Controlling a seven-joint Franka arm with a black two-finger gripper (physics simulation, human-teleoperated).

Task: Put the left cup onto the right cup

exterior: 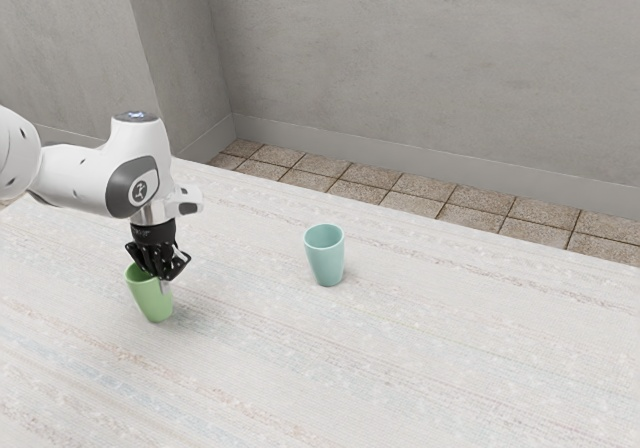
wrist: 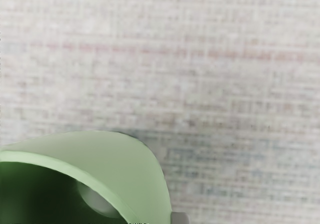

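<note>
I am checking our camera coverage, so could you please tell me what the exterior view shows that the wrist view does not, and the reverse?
Exterior view: the arm, the gripper at the rim of the green cup, the blue-green cup upright and apart toward the exterior view's right, the tiled floor and walls. Wrist view: a close look down into the green cup's dark inside. Both: the green cup and the pale table.

Side camera views table (exterior: 420, 368) obliquely; wrist camera peers closely onto shared green cup (wrist: 112, 164).
</note>
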